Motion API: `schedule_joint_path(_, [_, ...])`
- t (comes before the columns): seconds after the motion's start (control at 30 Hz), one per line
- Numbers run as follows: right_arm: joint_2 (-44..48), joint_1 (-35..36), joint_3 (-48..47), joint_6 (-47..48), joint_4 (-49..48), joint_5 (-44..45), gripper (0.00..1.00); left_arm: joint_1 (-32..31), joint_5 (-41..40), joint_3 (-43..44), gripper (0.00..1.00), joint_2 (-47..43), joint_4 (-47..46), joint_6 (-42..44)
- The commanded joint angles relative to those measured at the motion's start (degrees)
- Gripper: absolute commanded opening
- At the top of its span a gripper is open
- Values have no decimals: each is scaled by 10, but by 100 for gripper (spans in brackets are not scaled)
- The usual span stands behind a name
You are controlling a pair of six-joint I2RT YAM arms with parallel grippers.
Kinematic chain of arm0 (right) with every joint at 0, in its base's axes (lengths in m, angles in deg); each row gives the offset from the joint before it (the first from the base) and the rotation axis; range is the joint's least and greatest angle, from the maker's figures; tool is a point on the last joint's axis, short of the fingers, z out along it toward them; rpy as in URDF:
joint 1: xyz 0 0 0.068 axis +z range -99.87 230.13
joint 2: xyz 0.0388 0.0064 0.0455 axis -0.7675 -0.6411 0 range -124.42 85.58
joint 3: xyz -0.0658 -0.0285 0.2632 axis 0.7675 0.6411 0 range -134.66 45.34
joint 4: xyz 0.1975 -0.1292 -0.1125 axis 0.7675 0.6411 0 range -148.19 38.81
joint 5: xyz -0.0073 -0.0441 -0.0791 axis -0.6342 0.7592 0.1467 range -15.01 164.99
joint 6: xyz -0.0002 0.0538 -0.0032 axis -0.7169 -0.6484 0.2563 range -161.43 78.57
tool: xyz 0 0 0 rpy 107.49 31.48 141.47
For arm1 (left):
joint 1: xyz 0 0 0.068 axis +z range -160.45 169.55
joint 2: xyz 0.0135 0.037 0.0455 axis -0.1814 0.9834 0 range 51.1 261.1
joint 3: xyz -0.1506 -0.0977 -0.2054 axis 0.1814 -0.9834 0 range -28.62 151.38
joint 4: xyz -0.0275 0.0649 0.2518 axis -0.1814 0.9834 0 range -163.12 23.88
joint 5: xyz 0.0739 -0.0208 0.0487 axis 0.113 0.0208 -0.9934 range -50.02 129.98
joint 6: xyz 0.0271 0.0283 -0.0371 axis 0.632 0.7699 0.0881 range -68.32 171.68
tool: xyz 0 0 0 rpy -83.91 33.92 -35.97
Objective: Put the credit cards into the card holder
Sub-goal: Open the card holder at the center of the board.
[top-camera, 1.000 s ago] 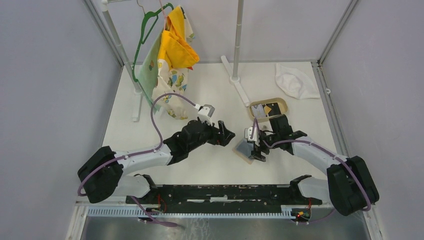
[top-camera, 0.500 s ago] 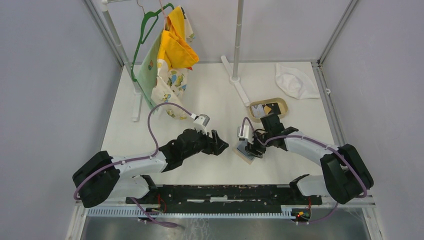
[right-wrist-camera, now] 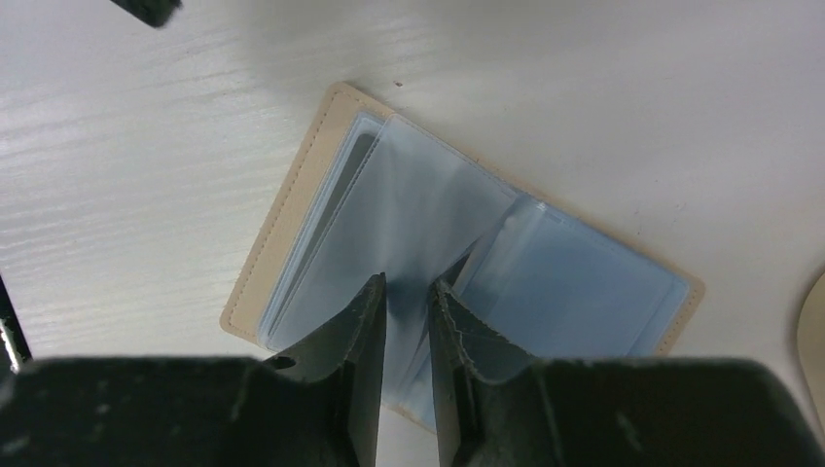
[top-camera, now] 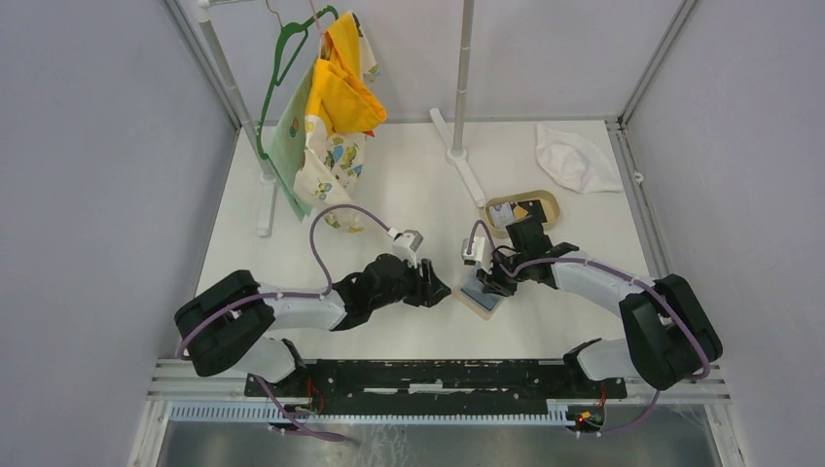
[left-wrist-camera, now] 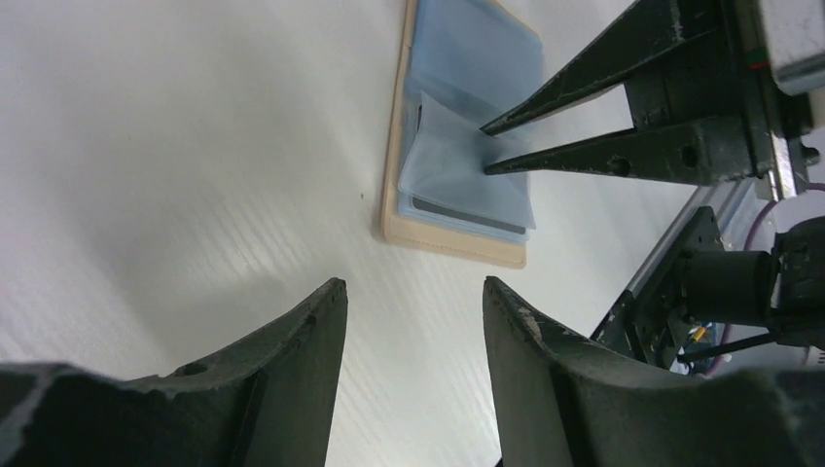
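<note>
The right gripper (right-wrist-camera: 407,292) is pinching a sleeve (right-wrist-camera: 399,209) of the card holder (right-wrist-camera: 584,282), probably opening a pocket. The left gripper (left-wrist-camera: 413,302) is hovering nearby, spread and empty.

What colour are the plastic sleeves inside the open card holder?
Translucent light blue sleeves in the card holder; clearest in right wrist view.

The top camera looks steeply down from high above the open tan-edged card holder with pale blue plastic sleeves (top-camera: 481,295), taking in the whole white table (top-camera: 409,165) around it. The left wrist camera sees the card holder (left-wrist-camera: 465,175) low and obliquely from its left, fairly near. The right wrist camera looks straight down on it (right-wrist-camera: 545,282), close above. All three views share it.
</note>
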Motion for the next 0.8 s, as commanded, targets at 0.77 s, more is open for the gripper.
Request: schedule_joint_path(0.77, [-19, -13, -25, -15, 13, -28, 25, 30, 113, 183, 47, 222, -27, -14])
